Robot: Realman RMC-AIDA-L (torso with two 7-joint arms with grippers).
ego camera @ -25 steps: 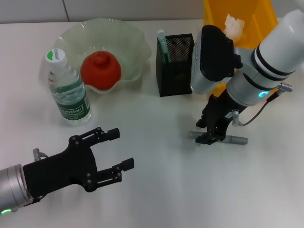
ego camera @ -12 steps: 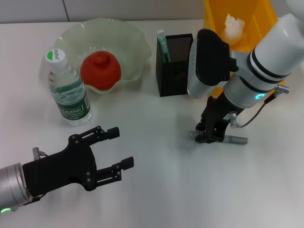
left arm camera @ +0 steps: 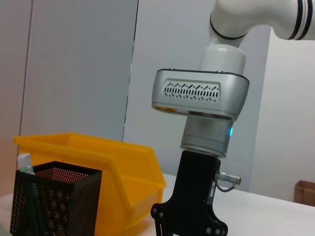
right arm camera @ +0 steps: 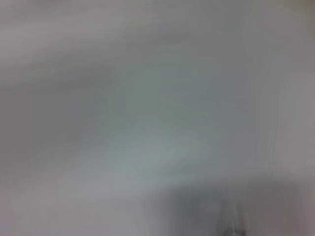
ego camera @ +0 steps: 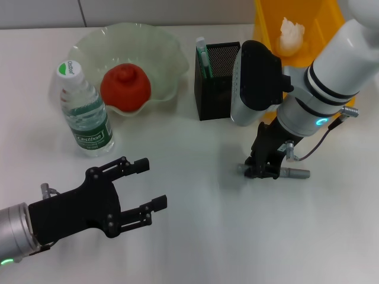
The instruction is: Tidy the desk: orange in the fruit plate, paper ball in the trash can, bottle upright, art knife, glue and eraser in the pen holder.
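On the desk right of centre, right gripper stands straight down over the glue, fingers astride its near end; closing on it. Likely pickup for the pen holder just behind. Left gripper idles, fingers spread.

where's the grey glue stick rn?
Head view: the slim grey glue stick lies flat on the white table, right of centre, under the right claw, in front of the black mesh pen holder.
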